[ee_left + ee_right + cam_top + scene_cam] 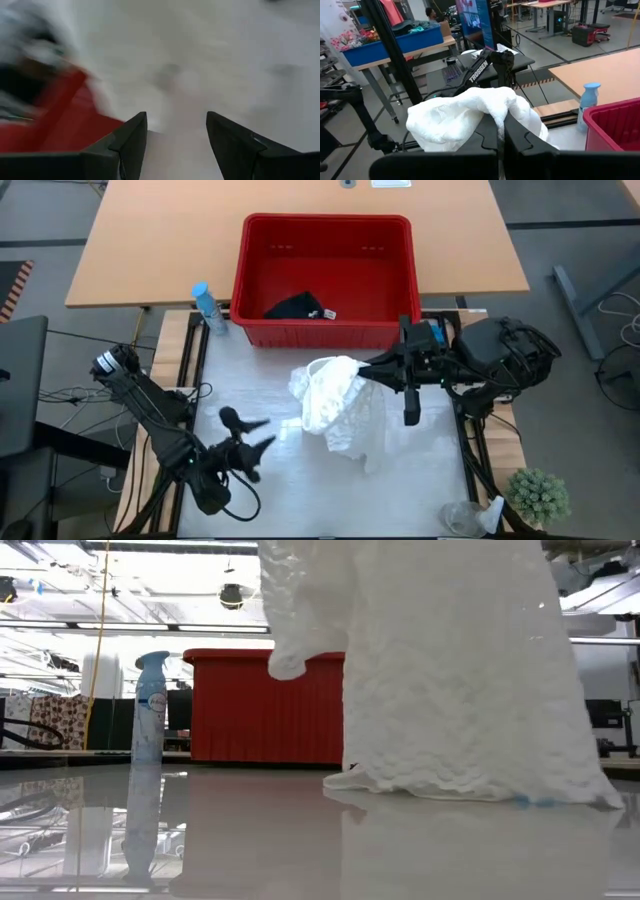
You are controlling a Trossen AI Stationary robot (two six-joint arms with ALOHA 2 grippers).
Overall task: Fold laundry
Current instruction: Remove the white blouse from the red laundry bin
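Note:
The cream-white textured cloth is bunched and lifted at mid-table; in the low view the cloth hangs down. My right gripper is shut on its upper part, coming from the table's right. My left gripper hovers open to the left of the cloth, touching nothing; its wrist view shows the left gripper with a wide gap. The dark navy-black garment lies on the floor of the red basket. The turquoise garment is mostly hidden at the table's far right. My right gripper pinches a bunched upper fold of the cream-white cloth between its two fingers, coming level from the table's right. Several layers drape over the fingertips. The cloth hangs below the hold, and its lower edge lies on the table.
The red basket stands at the table's far edge. A blue-capped spray bottle stands upright by its left corner. A small potted plant and a clear plastic item sit at the near right corner. Bare tabletop lies left of the cloth.

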